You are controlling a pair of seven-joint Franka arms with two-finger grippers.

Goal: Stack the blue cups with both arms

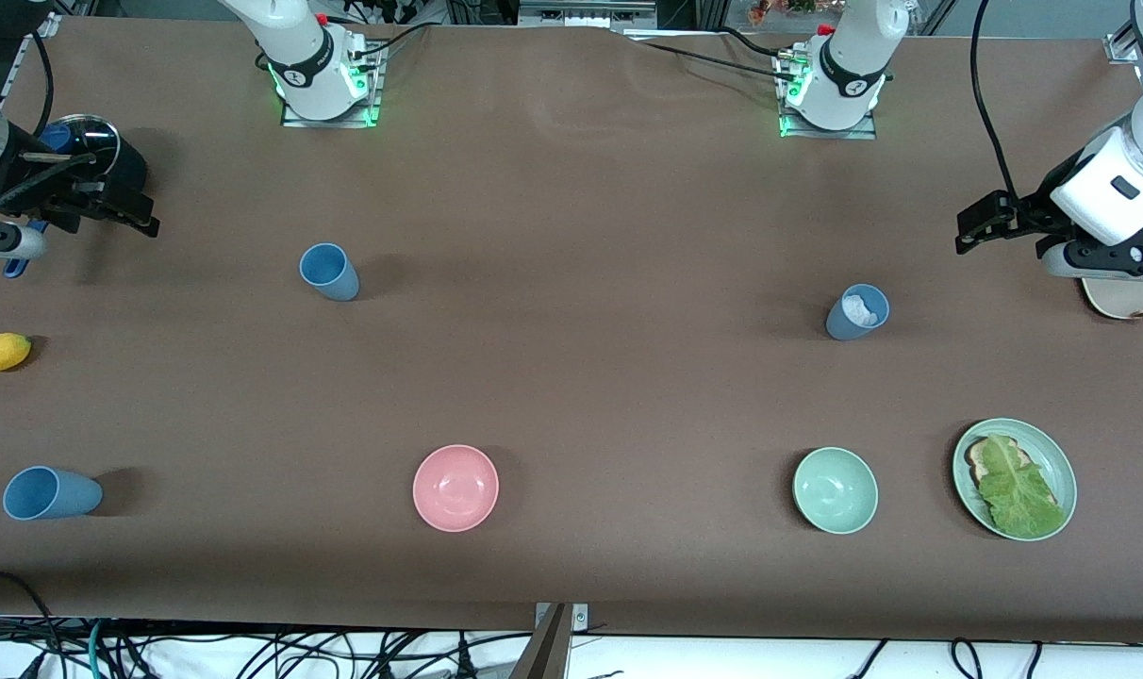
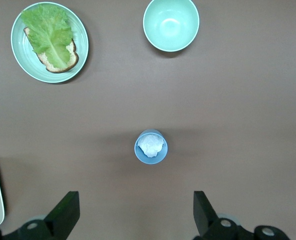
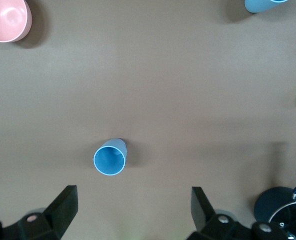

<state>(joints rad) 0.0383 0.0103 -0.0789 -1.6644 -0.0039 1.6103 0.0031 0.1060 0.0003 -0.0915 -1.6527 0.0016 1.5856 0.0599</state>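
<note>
— Three blue cups stood in our front view: one sky blue cup upright in the upper left of the frame, a second sky blue cup at the lower left, and a grey-blue cup right of centre with something white and crumpled inside. Around them we saw a pink bowl, a pale green bowl, a green plate with bread and a lettuce leaf, and a yellow lemon-like fruit. Nothing stood between the cups.

— What did our wrist views add?

— Our left wrist view showed the left gripper with fingers spread wide, empty, over bare table beside the grey-blue cup. Our right wrist view showed the right gripper likewise spread, over the table beside the upper cup. We could read no writing anywhere.
</note>
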